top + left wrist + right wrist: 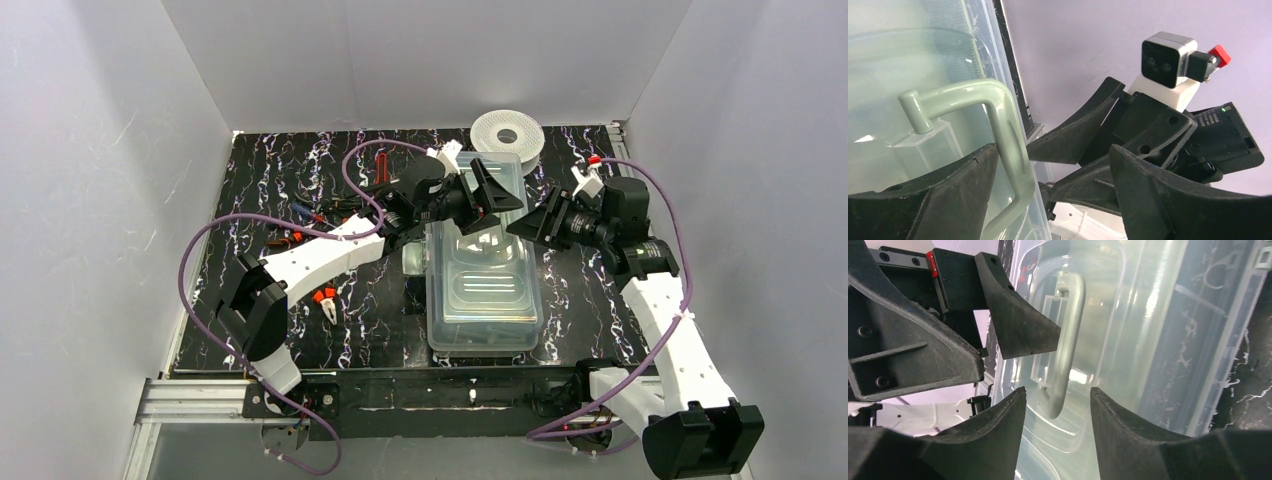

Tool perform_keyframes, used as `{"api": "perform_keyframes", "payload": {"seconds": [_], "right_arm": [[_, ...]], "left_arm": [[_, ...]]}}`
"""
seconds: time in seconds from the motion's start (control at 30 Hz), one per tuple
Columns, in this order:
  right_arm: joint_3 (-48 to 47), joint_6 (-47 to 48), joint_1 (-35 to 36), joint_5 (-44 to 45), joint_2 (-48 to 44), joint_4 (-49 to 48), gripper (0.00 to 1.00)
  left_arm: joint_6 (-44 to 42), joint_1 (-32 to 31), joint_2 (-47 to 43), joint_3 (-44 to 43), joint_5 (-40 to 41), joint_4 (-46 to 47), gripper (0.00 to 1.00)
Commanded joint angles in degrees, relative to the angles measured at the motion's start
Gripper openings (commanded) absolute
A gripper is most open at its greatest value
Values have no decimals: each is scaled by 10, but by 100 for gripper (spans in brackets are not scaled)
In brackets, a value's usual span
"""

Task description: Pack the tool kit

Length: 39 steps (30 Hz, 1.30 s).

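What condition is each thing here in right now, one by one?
Left gripper: open, handle between its fingers.
Right gripper: open, handle between its fingers.
Handle: not clamped.
Clear lid: on the box.
Orange pliers: lying outside the box.
White spool: lying flat behind the box.

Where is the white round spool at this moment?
In the top view, the white spool lies at the far edge of the table, right of centre, just behind the far end of the lidded box.
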State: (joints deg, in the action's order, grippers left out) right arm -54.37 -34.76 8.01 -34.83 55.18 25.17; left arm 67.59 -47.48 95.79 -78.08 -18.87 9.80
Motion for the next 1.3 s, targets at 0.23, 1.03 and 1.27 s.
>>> {"api": "perform_keyframes", "payload": {"seconds": [0.23,1.03,1.27], "right_arm": [[-32,-29,36,-16,46,-23,44],[-130,-32,30,94,19,35,1],[-134,-11,-8,124,-9,58,1]], "left_arm": [[14,4,-60,9,-37,89,80],[-322,54,-255,-50,212,-338,98],[-366,57,-251,6,220,-440,97]]}}
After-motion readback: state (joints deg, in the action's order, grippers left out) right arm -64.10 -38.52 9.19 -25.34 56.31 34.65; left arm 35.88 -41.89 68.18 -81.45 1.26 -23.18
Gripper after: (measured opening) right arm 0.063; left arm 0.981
